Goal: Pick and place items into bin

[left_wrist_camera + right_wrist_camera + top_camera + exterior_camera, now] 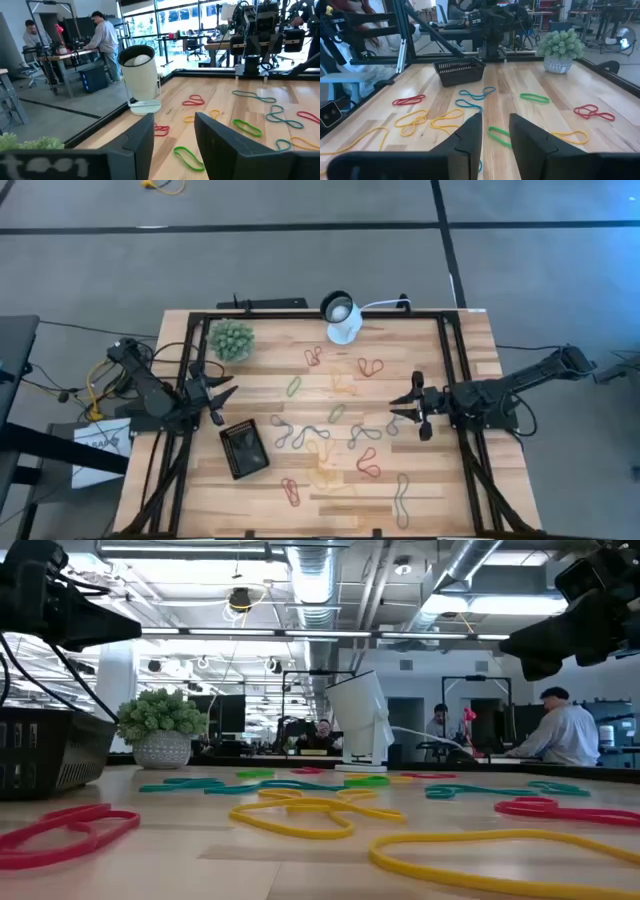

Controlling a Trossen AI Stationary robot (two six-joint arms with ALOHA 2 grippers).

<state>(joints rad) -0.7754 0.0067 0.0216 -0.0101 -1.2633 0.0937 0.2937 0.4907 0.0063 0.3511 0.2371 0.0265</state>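
Both hands were released and empty: left hand (222,402) hung at the tabletop's (440,490) left edge just beside the bin (244,449), right hand (405,411) at the right edge. Loops (318,431) lay scattered mid-tabletop, none in the bin apparently, so picking looked not yet begun.

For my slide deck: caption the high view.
Both arms wait with open hands, left hand beside the black bin, right hand by scattered rubber loops.
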